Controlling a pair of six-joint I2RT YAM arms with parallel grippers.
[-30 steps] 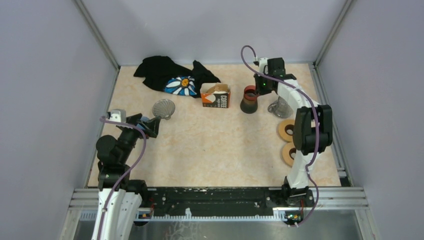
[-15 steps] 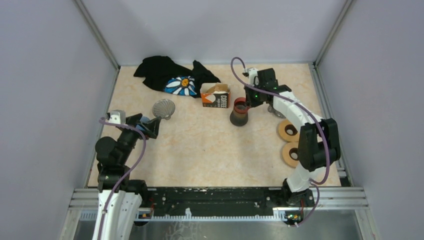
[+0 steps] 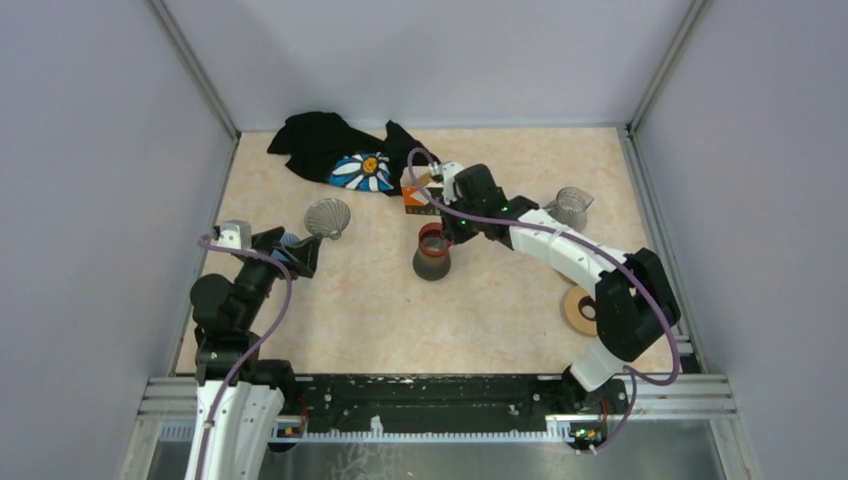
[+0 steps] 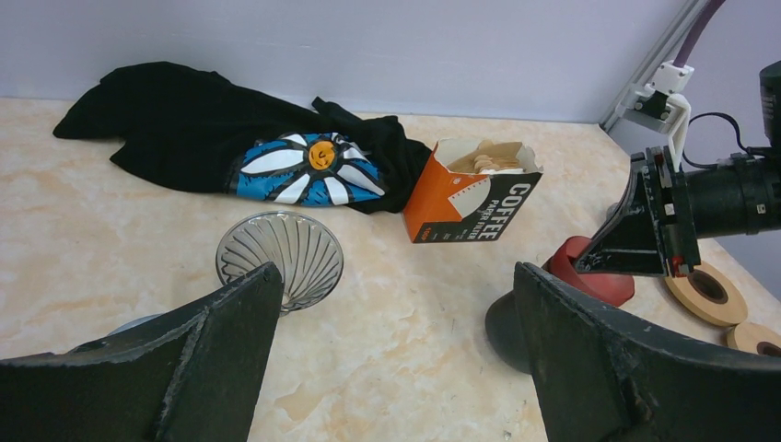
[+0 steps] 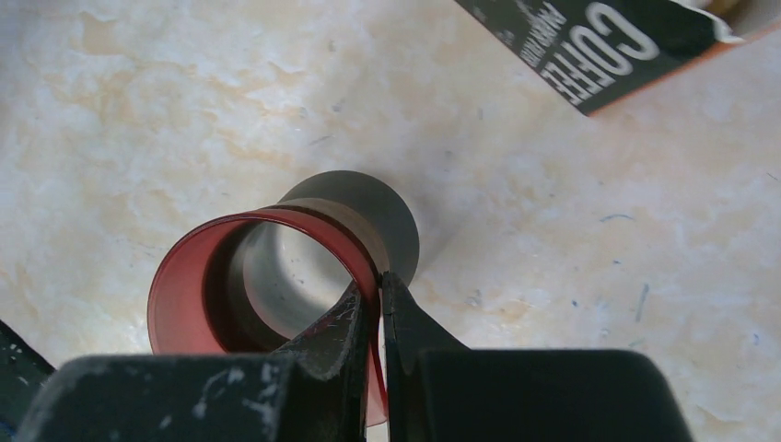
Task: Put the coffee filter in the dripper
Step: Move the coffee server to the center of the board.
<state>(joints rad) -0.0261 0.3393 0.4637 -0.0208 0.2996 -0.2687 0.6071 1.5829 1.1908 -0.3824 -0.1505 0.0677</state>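
Observation:
A red-rimmed dark dripper stands near the table's middle. My right gripper is shut on its red rim, one finger inside and one outside, as the right wrist view shows. An orange and black filter box marked COFFEE sits just behind it, with brown paper filters standing in its open top. My left gripper is open and empty, just in front of a ribbed, shell-shaped dish. The left wrist view shows that dish and the red-rimmed dripper.
A black T-shirt with a daisy print lies at the back left. A clear glass jug with a handle stands at the right. A tape roll lies by the right arm's base.
My right arm has carried the red-rimmed dripper from the back right leftward and nearer, to the table's middle. The right glass jug now shows. The left arm has not moved.

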